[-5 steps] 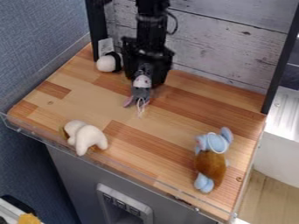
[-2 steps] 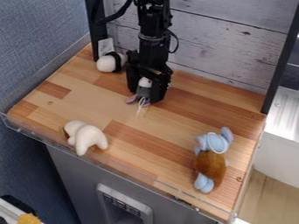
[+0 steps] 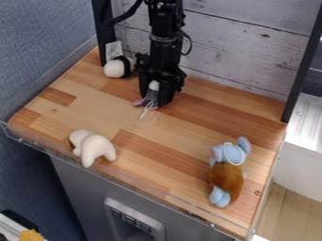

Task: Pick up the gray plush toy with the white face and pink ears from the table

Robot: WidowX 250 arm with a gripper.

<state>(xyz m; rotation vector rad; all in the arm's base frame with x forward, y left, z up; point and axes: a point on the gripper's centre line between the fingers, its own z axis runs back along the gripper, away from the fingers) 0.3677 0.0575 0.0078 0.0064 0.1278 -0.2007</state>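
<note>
- Small grey plush toy with pinkish ears and a pale head (image 3: 151,95): located at the black two-finger gripper (image 3: 155,97), low over the worktop; thin white strings (image 3: 147,110) trail from its near end.
- Gripper: hangs down at the grey toy and partly covers it. How far it is open, and whether it has a firm hold, cannot be told from this angle.
- Black jointed robot arm (image 3: 166,40): enters from the top edge, above the grey toy.
- Rounded black-and-white plush toy (image 3: 116,68): behind and to the left of the grey toy, apart from it.
- Cream plush animal with a brown patch (image 3: 95,147): in front and to the left of the grey toy, lying near the worktop's front edge.
- Light-blue and brown plush elephant (image 3: 226,176): in front and to the right of the grey toy, well apart.
- Striped wooden worktop (image 3: 141,136): extends around the grey toy.
</note>
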